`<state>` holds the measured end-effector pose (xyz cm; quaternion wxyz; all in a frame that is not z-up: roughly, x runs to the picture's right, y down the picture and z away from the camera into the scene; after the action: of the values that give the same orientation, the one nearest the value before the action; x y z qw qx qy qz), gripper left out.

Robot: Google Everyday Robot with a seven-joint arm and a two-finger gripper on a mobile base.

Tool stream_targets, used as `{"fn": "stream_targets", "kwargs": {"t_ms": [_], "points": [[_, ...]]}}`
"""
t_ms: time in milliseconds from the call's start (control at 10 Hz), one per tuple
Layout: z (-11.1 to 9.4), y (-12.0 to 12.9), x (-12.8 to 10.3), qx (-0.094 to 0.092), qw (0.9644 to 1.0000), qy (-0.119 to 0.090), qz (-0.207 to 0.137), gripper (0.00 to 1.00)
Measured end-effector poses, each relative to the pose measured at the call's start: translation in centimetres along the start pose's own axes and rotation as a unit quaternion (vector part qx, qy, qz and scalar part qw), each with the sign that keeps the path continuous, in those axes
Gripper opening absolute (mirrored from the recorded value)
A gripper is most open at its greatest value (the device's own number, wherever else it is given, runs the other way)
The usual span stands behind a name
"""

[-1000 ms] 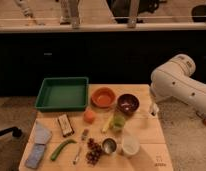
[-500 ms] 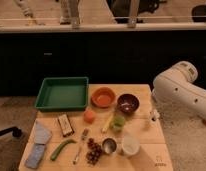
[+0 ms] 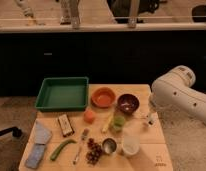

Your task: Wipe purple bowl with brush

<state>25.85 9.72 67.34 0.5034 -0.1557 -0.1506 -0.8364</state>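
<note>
The purple bowl point(image 3: 128, 103) stands on the wooden table point(image 3: 153, 155) toward the back right, just right of the orange bowl point(image 3: 103, 97). My white arm point(image 3: 180, 94) reaches in from the right. My gripper point(image 3: 150, 119) hangs well above the table's right edge, a short way to the right and front of the purple bowl and apart from it. A small whitish piece shows at the gripper's tip. I cannot tell whether that piece is the brush; no brush is clearly seen elsewhere.
A green tray point(image 3: 62, 93) sits back left. Nearer the front are an orange fruit point(image 3: 89, 116), a green cup point(image 3: 117, 122), a white cup point(image 3: 130, 146), a metal cup point(image 3: 109, 145), grapes point(image 3: 93, 151), a fork point(image 3: 80, 144), a green vegetable point(image 3: 62, 148) and a blue cloth point(image 3: 38, 142).
My arm has sunk a little and drawn slightly to the left. The gripper end hangs a bit lower by the table's right edge. The objects on the table have not moved.
</note>
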Motion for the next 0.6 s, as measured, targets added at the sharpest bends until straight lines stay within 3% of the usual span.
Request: {"fn": "stream_targets", "kwargs": {"t_ms": [600], "points": [[0.1, -2.7, 0.0, 0.013, 0.9995, 0.000, -0.030, 0.00]]}}
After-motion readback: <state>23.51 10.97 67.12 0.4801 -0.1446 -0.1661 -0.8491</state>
